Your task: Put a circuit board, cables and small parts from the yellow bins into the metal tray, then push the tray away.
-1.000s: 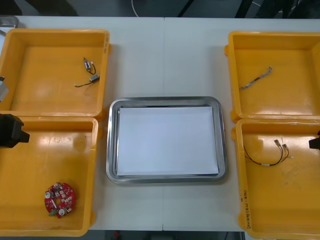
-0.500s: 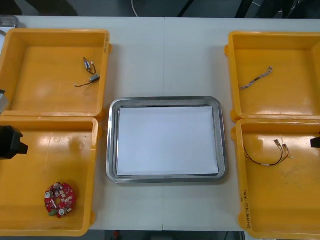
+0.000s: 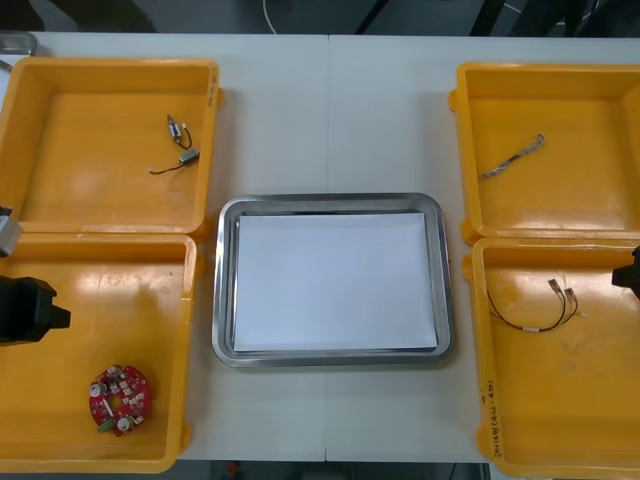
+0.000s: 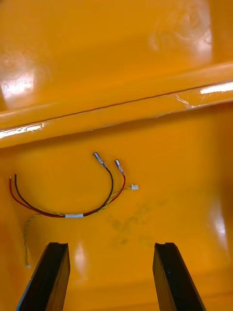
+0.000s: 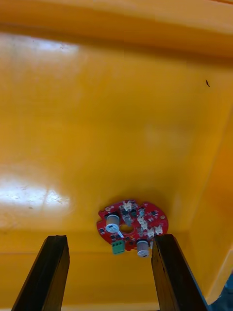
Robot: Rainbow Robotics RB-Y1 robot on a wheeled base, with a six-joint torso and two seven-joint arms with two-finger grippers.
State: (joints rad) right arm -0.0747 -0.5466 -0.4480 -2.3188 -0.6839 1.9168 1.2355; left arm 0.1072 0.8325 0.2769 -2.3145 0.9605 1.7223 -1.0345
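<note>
A round red circuit board (image 3: 120, 397) lies in the near left yellow bin (image 3: 60, 450). My left gripper (image 3: 28, 310) hangs open above that bin; in its wrist view the board (image 5: 132, 226) lies just beyond and between the fingers (image 5: 56, 267), untouched by them. A red and yellow cable with black strands (image 3: 535, 310) lies in the near right bin (image 3: 560, 440). My right gripper (image 3: 630, 278) hovers open over it, and the cable (image 4: 73, 214) sits ahead of its fingertips (image 4: 167, 272). The metal tray (image 3: 330, 202), white inside, rests between the bins.
In the far left bin (image 3: 100, 70) lie two small metal parts (image 3: 180, 130), one trailing a thin wire (image 3: 185, 158). A twisted blue and white cable (image 3: 512, 157) lies in the far right bin (image 3: 560, 75). Bare table runs beyond the tray.
My left gripper has slid toward the table's near edge, closer to the circuit board. The right gripper has shifted slightly at the right edge. Nothing has been picked up.
</note>
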